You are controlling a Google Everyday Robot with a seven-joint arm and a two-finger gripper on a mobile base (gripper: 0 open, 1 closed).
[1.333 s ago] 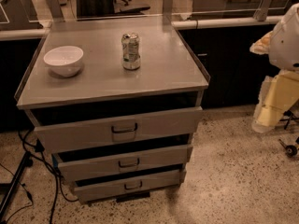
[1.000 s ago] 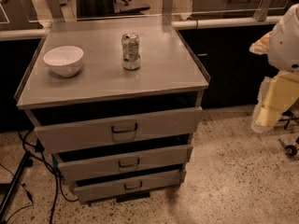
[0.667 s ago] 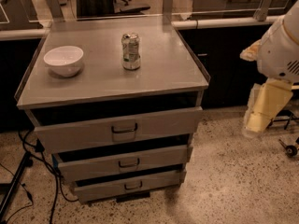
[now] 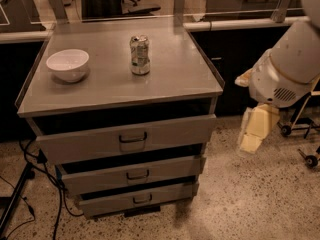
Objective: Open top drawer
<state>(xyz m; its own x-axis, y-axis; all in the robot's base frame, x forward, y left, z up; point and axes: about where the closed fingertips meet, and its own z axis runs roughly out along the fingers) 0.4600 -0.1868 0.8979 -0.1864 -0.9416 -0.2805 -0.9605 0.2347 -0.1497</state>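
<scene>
One tool (image 4: pixel 251 137) | right of top drawer (image 4: pixel 172 132), well apart | state: cannot tell

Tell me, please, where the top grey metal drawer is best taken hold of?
Grip the small dark loop handle centred on the wide grey metal top drawer, coming straight from the front: its bar lies horizontal and stands off the panel. The cream end effector hangs to the drawer's right.

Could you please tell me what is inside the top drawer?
Only a dark gap shows above the front of the top drawer; the cabinet top covers the rest, so any contents are hidden. The gripper hangs right of the cabinet, apart.
</scene>
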